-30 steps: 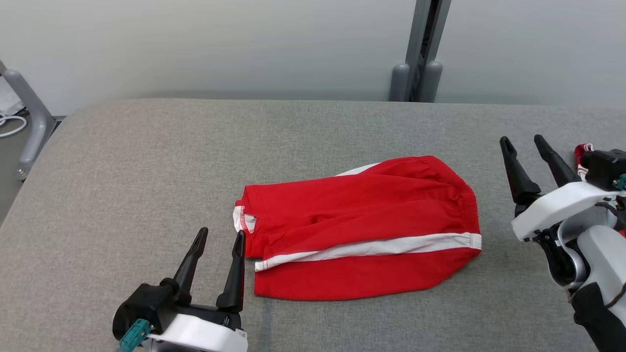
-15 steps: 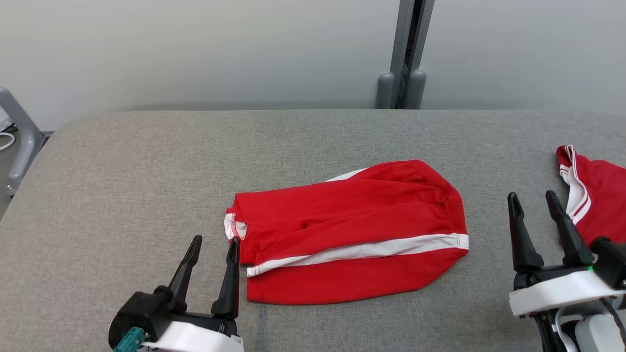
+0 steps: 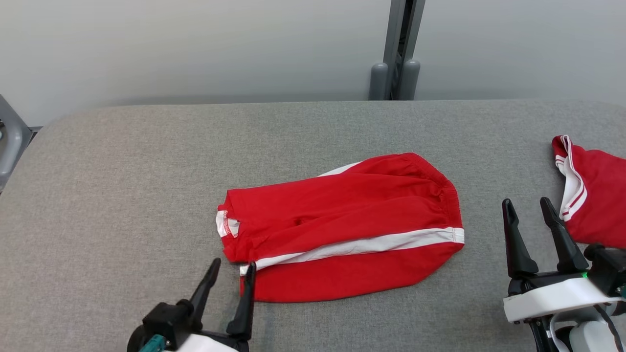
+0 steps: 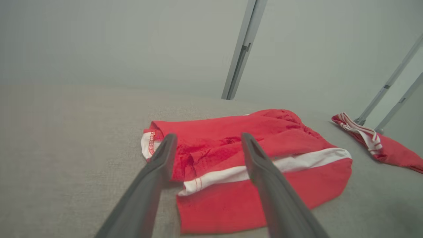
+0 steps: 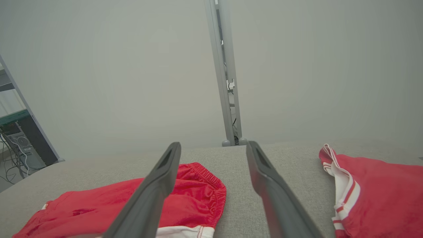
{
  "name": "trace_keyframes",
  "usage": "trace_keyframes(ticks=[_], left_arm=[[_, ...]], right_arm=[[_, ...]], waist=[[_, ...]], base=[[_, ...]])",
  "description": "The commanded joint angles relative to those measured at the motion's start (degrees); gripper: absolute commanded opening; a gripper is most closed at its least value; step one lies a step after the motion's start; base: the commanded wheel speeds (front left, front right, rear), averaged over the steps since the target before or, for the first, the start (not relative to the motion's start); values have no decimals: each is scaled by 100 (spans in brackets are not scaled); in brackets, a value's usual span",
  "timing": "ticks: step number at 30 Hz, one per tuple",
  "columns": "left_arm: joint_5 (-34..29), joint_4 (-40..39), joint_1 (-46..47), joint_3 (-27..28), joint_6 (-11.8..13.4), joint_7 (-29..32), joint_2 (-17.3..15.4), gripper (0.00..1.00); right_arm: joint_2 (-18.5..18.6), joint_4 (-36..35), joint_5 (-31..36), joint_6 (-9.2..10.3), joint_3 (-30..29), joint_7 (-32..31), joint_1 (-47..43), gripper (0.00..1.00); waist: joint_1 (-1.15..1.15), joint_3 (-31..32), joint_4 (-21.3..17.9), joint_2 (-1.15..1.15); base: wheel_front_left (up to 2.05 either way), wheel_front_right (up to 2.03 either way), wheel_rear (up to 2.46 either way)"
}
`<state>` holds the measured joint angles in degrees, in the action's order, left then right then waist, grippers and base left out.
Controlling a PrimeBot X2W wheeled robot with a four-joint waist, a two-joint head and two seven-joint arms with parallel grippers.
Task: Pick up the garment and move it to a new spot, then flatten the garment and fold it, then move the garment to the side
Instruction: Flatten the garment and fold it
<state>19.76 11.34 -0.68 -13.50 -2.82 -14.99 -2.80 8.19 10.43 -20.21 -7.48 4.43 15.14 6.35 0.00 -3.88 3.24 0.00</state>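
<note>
Mid-tabletop (image 3: 146, 161), grey cloth surface: the red shorts (image 3: 342, 230) lie folded lengthwise, waistband end twd the robot's right, leg hem w/ white lining twd its left, and a white stripe runs along the near half. Robot's left pincer (image 3: 234, 265) is at lower left of head view, spread wide w/ nothing in it. Its inner fingertip is right at the shorts' near-left corner; can't tell if it touches the cloth. In left wrist view the two fingers (image 4: 160, 165) frame that hem end, stripe btwn them. Robot's right pincer (image 3: 525, 203) is at lower right, also spread wide & empty. It is over bare tabletop btwn the shorts and a second red garment (image 3: 594, 195) w/ white trim, which lies at the right edge, partly cut off by the frame. Right wrist view: elastic waistband (image 5: 211, 188) shows btwn the fingers, beyond them, second garment to the right, both apart from them. A grey post (image 3: 396, 49) stands behind the far edge, against a pale wall.
</note>
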Motion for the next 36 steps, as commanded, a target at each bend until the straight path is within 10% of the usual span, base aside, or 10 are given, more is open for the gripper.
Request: trace_keyframes(ticks=[1,31,32,34,36], left_arm=[[-69,269,101,-115,-79,-19,-23,100],[-816,2295,1248,-177,-177,-19,-35,100],[-794,2346,1264,-179,-201,-19,-34,82],[-742,2452,1315,-189,-234,-19,-35,12],[-719,2505,1371,-210,-263,-19,-32,0]], right_arm=[[25,39,12,-3,23,4,30,100],[14,258,1,-3,88,4,210,100],[17,262,-3,-3,96,4,216,100],[25,278,-7,-2,109,4,223,100],[26,283,-8,-3,100,4,237,100]], waist=[[0,-57,-38,0],[0,-436,-220,0],[0,-439,-224,0],[0,-441,-232,0],[0,-446,-233,0]], base=[[0,0,0],[0,0,0],[0,0,0],[0,0,0],[0,0,0]])
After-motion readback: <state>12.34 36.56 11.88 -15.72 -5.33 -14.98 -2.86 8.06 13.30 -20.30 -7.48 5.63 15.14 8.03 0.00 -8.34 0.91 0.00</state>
